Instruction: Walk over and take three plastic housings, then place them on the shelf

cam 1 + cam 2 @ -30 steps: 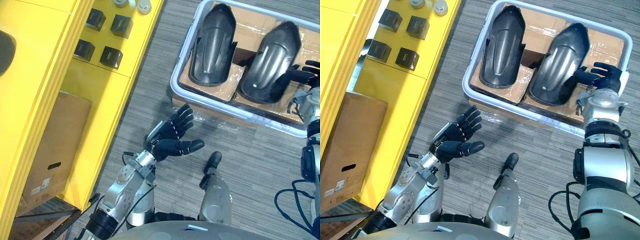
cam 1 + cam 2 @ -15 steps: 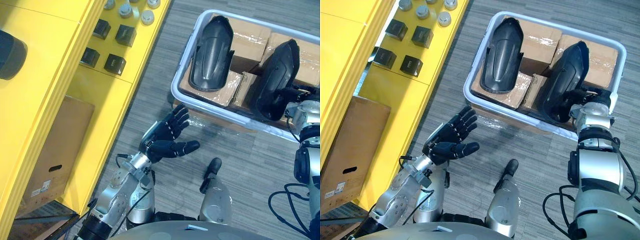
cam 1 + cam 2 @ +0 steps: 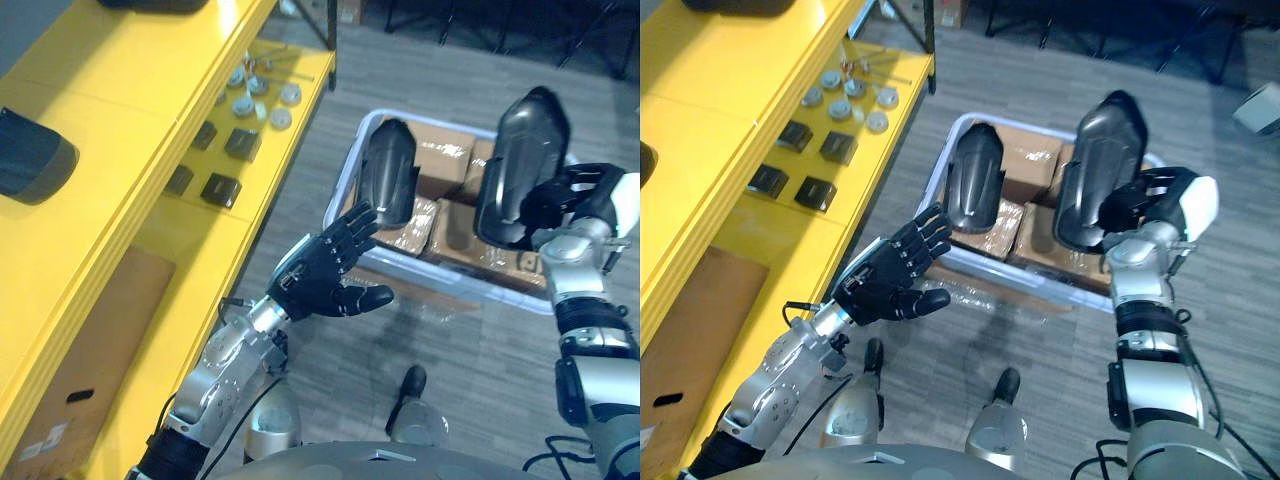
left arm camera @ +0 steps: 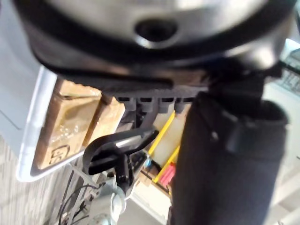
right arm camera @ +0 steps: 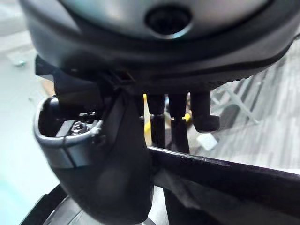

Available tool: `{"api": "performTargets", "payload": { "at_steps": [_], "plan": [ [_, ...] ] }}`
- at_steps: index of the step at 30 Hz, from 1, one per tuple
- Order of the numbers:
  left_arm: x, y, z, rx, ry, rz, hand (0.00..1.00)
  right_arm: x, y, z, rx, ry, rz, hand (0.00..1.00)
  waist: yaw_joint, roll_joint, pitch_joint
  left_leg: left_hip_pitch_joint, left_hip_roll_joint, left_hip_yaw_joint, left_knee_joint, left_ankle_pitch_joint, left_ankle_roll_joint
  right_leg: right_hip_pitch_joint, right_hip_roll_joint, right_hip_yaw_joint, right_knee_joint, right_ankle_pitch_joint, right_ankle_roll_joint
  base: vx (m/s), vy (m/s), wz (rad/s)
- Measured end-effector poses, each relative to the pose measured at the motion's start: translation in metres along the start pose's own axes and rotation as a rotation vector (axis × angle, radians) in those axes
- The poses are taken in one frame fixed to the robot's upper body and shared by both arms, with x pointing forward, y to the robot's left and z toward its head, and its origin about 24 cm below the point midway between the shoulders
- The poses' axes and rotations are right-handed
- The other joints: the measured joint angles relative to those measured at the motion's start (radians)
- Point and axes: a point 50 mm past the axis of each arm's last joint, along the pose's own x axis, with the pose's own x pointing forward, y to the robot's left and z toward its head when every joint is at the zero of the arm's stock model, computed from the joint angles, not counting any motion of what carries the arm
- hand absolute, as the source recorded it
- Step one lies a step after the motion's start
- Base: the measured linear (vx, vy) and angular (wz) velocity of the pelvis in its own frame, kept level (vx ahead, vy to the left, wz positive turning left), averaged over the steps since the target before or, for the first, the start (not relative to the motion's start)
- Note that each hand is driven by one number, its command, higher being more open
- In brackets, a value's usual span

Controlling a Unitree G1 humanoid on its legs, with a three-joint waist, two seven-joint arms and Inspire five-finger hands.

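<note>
Left arm: I see the left forearm [image 3: 225, 362] come in from the lower left, angled up and away toward the middle of the view.
Left hand: the left hand [image 3: 318, 282] is empty, with its palm turned inward and up. Its fingers are straight, slightly fanned and pointing away from me. The thumb [image 3: 366, 297] sticks out sideways toward my right.
Right arm: the right forearm [image 3: 585, 312] rises from the lower right, close to upright, with the wrist bent inward.
Right hand: the right hand [image 3: 1143, 203] is raised, fingers and thumb wrapped round the lower end of a dark plastic housing [image 3: 520, 160].
Right fingers: in the right wrist view I see the curled fingers [image 5: 178, 123] hooked over the housing's rim.
</note>
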Motion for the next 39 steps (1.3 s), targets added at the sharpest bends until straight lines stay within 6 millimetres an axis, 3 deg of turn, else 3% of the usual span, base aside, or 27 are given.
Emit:
{"api": "performTargets", "payload": {
  "at_steps": [3,7,10,14,21,31,39],
  "plan": [
    [0.017,-0.001,-0.004,-0.025,0.062,-0.022,1.0,-0.013,0.01,0.008,-0.024,-0.095,0.037,0.0,-0.01,-0.025,-0.029,0.031,0.008,0.029,0.0,-0.004,-0.004,0.015,0.009,0.023,-0.016,0.008,-0.002,0.01,-0.027,-0.25],
    [0.041,0.01,-0.029,-0.081,0.213,0.099,1.0,-0.03,0.025,0.032,-0.029,-0.229,0.094,0.0,-0.048,-0.045,-0.079,0.042,0.011,0.061,-0.001,-0.007,-0.006,0.014,0.016,0.053,-0.047,0.033,-0.004,-0.03,-0.009,-0.22],
    [0.047,0.022,-0.05,-0.113,0.307,0.262,1.0,-0.048,0.034,0.043,-0.028,-0.336,0.136,0.0,-0.064,-0.066,-0.101,0.053,0.022,0.085,-0.001,-0.012,-0.008,0.021,0.029,0.072,-0.082,0.052,-0.009,-0.03,-0.021,-0.28],
    [0.045,0.029,-0.063,-0.128,0.357,0.382,1.0,-0.059,0.041,0.046,-0.051,-0.417,0.18,0.0,-0.08,-0.083,-0.115,0.065,0.026,0.09,-0.001,-0.014,-0.01,0.03,0.034,0.077,-0.086,0.054,-0.009,-0.02,-0.014,-0.04],
    [0.052,0.036,-0.06,-0.153,0.331,0.467,1.0,-0.079,0.053,0.058,0.038,-0.515,0.244,0.0,-0.08,-0.104,-0.134,0.065,0.023,0.099,0.0,-0.015,-0.012,0.03,0.034,0.086,-0.105,0.073,-0.01,0.0,-0.002,-0.04],
    [0.071,0.033,-0.044,-0.475,0.139,0.472,1.0,-0.127,0.085,0.053,-0.003,-0.638,0.463,0.0,-0.081,-0.111,-0.144,0.066,0.023,0.094,0.0,-0.016,-0.011,0.036,0.034,0.08,-0.105,0.073,-0.009,0.0,-0.001,0.01],
    [0.07,0.032,-0.052,-0.635,0.131,0.473,1.0,-0.134,0.09,0.053,-0.007,-0.65,0.484,0.0,-0.08,-0.109,-0.151,0.066,0.023,0.085,0.001,-0.015,-0.011,0.043,0.034,0.072,-0.106,0.073,-0.009,0.0,0.0,0.01]
  ]
}}
